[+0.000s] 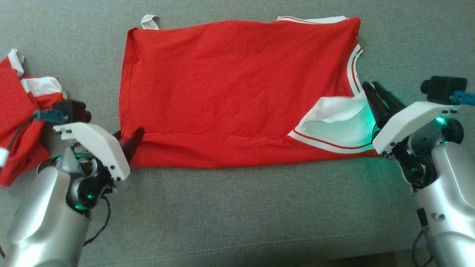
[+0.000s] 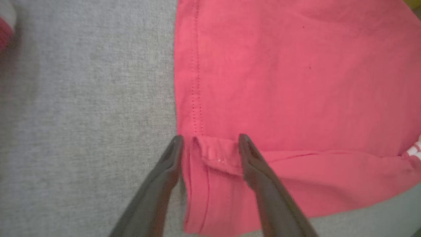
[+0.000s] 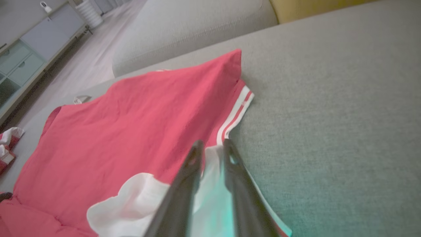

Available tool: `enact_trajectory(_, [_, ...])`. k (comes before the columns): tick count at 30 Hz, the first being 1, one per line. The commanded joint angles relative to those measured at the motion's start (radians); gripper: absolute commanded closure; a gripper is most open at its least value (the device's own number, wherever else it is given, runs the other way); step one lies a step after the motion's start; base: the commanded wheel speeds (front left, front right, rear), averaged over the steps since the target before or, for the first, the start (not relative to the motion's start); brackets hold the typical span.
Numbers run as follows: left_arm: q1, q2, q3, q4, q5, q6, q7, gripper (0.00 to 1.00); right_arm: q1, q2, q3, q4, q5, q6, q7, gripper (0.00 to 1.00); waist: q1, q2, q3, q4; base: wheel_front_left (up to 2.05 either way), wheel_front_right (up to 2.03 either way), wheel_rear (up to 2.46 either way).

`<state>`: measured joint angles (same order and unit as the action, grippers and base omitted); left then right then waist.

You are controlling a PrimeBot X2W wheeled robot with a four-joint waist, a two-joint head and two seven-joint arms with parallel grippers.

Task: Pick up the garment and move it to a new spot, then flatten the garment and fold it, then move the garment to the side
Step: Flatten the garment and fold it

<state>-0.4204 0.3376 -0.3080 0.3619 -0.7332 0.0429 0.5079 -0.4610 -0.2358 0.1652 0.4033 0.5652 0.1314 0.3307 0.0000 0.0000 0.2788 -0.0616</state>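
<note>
Two left pincer (image 2: 210, 141) fingers (image 2: 250, 158) straddle the garment (image 2: 296, 82) hem, wrist view.

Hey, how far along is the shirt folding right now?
Done: red garment lies spread flat on the grey cushion, near edge folded over. In hand: left gripper open around its hem corner, right gripper at the white armhole. Left: further folds, moving aside.

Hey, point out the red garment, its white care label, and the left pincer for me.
red garment (image 1: 230, 85), head view, middle of the flat red panel.
white care label (image 1: 150, 21), head view, the tag's centre.
left pincer (image 2: 211, 136), left wrist view, midway between its fingertips.
</note>
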Motion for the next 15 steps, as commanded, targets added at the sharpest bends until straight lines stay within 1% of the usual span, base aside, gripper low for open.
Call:
enact_trajectory(1, [-0.030,0.020,0.048,-0.011,0.019,0.001,-0.059,0.00,-0.026,-0.014,0.021,-0.014,0.004,-0.001,-0.088,0.00,0.0000,0.0000,0.006,0.001,0.00,0.00,0.00])
enact_trajectory(4, [-0.003,0.004,0.049,-0.008,0.075,0.030,-0.192,0.00,-0.021,-0.021,0.043,-0.009,-0.030,-0.001,-0.233,0.00,0.0000,0.0000,0.008,0.000,0.00,0.00,0.00])
enact_trajectory(8, [0.054,-0.029,0.057,-0.053,0.164,0.100,-0.415,0.00,0.022,-0.031,0.052,-0.037,-0.093,-0.001,-0.397,0.00,0.0000,0.0000,-0.002,0.003,0.00,0.00,0.00])
enact_trajectory(11, [0.104,-0.049,0.061,-0.111,0.225,0.159,-0.560,0.00,0.075,-0.030,0.034,-0.079,-0.138,-0.001,-0.467,0.00,0.0000,0.0000,-0.020,0.004,0.00,0.00,0.00])
enact_trajectory(14, [0.153,-0.054,0.051,-0.182,0.301,0.220,-0.669,0.00,0.142,-0.019,0.006,-0.138,-0.173,-0.001,-0.487,0.00,0.0000,0.0000,-0.043,0.006,0.00,0.00,0.00])
enact_trajectory(15, [0.170,-0.056,0.046,-0.209,0.320,0.234,-0.695,0.00,0.168,-0.013,-0.005,-0.165,-0.183,-0.001,-0.488,0.00,0.0000,0.0000,-0.050,0.006,0.00,0.00,0.00])
